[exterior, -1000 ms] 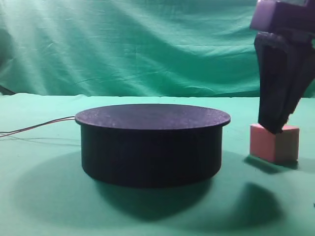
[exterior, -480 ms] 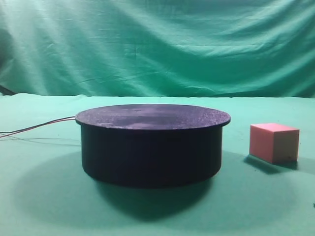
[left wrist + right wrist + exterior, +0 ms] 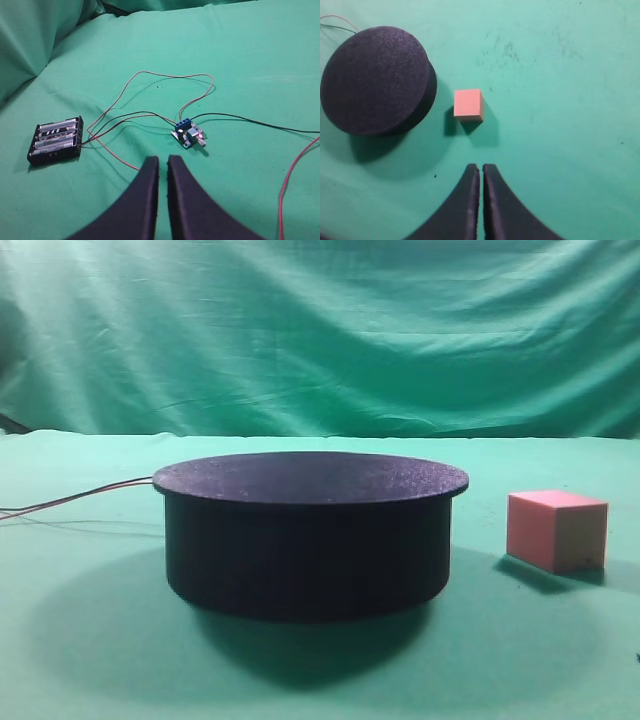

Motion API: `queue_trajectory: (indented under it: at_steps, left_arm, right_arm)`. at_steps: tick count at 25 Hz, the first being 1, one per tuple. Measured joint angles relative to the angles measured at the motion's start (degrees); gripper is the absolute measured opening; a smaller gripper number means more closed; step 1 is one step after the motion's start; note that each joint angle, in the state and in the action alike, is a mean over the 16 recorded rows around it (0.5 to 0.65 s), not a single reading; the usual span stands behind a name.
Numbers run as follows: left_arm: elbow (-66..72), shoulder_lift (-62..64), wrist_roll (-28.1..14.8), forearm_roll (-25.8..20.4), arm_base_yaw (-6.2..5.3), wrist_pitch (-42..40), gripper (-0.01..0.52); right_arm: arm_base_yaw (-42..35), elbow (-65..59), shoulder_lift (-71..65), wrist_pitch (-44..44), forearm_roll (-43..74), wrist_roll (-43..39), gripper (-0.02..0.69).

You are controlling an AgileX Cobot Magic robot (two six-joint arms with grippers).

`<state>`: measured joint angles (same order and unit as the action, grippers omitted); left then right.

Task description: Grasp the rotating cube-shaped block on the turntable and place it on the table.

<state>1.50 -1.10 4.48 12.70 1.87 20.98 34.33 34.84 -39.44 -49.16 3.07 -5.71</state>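
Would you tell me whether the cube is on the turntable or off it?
Off: the cube sits on the table beside the turntable.

Bright, even overhead light casts soft shadows beneath the turntable (image 3: 305, 530) and cube-shaped block (image 3: 556, 530); the views look slightly soft and green-tinted.

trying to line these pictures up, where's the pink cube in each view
Exterior high: the cube-shaped block sits at the right edge on the table, right of the turntable and clear of it.
Left wrist: not in it.
Right wrist: centre, just right of the turntable, above the shut right hand.
Shared landmark: the turntable.
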Motion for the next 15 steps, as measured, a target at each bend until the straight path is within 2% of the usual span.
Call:
queue_trajectory:
  at_steps: [7, 15]
  left_arm:
    - [0.00, 0.00, 0.00, 0.00, 0.00, 0.00, 0.000]
    - [0.00, 0.00, 0.00, 0.00, 0.00, 0.00, 0.000]
  right_arm:
    - [-8.58, -6.13, 8.26, 8.88, -1.77, 9.46, 0.000]
    - [-20.53, -20.97, 24.91, 20.09, -4.10, 11.42, 0.000]
